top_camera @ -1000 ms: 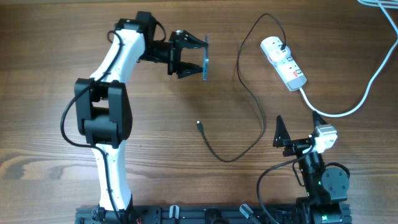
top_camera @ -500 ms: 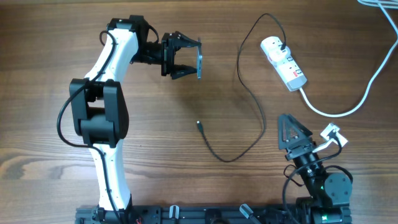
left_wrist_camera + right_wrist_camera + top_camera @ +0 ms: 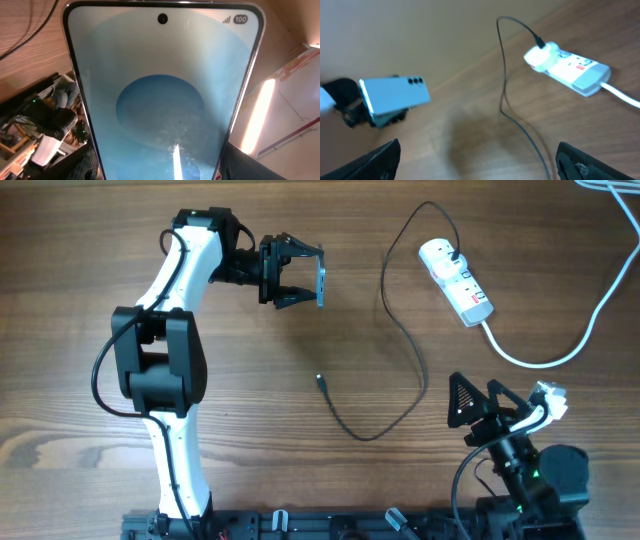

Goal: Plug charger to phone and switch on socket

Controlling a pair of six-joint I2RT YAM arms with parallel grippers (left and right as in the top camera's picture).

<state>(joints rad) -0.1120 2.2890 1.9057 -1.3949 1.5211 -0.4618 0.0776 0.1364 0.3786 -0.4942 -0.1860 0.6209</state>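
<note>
Phone edge-on overhead, screen (blue disc) fills left wrist view.

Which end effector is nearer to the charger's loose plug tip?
Left. The left end effector, holding the phone, is straight beyond the plug tip; the right end effector is farther off sideways.

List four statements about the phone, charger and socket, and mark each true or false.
1. The left gripper has its jaws shut on the phone. True.
2. The plug tip of the charger sits in the phone. False: it lies on the table, apart from the phone.
3. The charger runs to the socket. True.
4. The right gripper holds the charger. False: its jaws are open and empty.
</note>
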